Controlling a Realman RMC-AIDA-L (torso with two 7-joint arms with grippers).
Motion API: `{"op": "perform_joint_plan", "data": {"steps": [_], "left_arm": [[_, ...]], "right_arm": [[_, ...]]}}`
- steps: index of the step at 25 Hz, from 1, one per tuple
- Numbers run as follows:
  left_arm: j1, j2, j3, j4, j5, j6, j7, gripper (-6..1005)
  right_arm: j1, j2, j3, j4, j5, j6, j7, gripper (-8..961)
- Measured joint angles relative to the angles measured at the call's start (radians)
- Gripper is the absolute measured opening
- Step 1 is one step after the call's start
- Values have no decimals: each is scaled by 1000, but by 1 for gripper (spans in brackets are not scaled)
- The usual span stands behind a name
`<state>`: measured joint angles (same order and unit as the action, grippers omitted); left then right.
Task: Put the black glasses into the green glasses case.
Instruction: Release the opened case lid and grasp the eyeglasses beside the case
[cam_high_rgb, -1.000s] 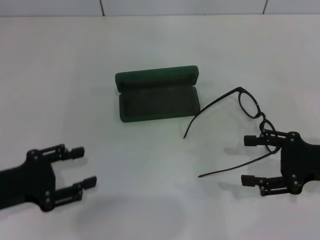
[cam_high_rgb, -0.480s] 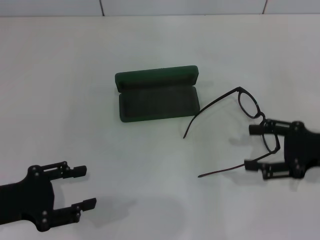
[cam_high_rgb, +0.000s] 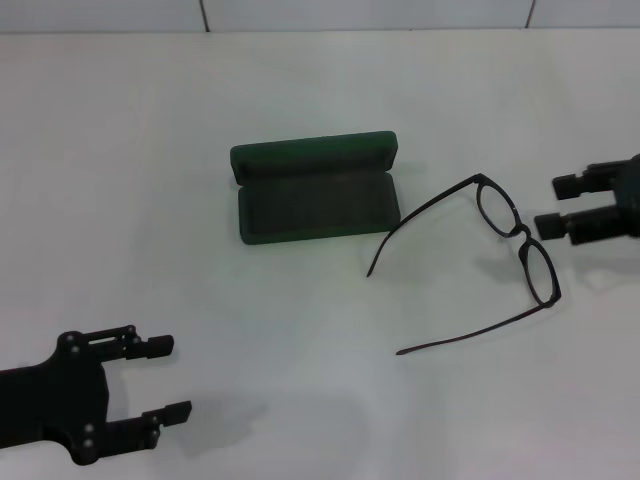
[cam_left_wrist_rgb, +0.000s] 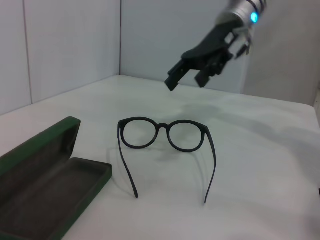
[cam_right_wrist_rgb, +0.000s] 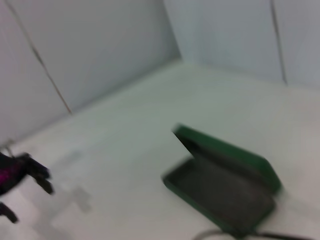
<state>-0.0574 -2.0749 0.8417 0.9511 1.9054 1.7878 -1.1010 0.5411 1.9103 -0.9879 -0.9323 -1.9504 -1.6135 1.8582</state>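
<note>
The green glasses case (cam_high_rgb: 315, 190) lies open in the middle of the table, lid tilted back, its dark lining empty. The black glasses (cam_high_rgb: 517, 238) rest on the table to its right with both temple arms unfolded toward the case and the near edge. My right gripper (cam_high_rgb: 549, 203) hovers open just right of the lenses, above the table and touching nothing. The left wrist view shows the glasses (cam_left_wrist_rgb: 165, 135) standing beside the case (cam_left_wrist_rgb: 45, 185), with the right gripper (cam_left_wrist_rgb: 187, 81) in the air beyond them. My left gripper (cam_high_rgb: 165, 378) is open and idle at the near left.
The white table (cam_high_rgb: 300, 90) stretches around the case, with grey wall panels (cam_high_rgb: 360, 12) along its far edge. In the right wrist view the open case (cam_right_wrist_rgb: 225, 185) lies on the table.
My right gripper has lifted off the near lens and pulled back to the far right, uncovering the whole frame. The glasses lie where they were. The left gripper sank slightly.
</note>
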Motion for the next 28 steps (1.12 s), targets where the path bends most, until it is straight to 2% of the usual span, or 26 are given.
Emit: {"op": "perform_joint_plan", "data": {"steps": [3,5,9,12,17,22,28], "left_arm": [[-10,-1,-1,0,17,0,0,676],[-16,-3,-1,0,31,-2,-1,676],[-33,-7,-1,-4,44,-4,-1,675],[-49,-9,-1,-7,46,-5,-2,675],[-57,-8,-1,-9,48,-9,-2,675],[-59,-4,-1,-9,49,-15,-2,674],[-61,-2,-1,-2,49,-16,-2,674]], "right_arm": [[84,-36,0,-4,-120,-4,184,803],[138,-51,-1,-8,-202,-8,317,791],[223,-56,-7,-7,-344,-26,524,794],[286,-39,-9,11,-459,-47,652,794],[368,8,-25,26,-609,-57,764,793],[445,35,-66,78,-701,-31,846,794],[495,88,-132,100,-786,16,927,793]]}}
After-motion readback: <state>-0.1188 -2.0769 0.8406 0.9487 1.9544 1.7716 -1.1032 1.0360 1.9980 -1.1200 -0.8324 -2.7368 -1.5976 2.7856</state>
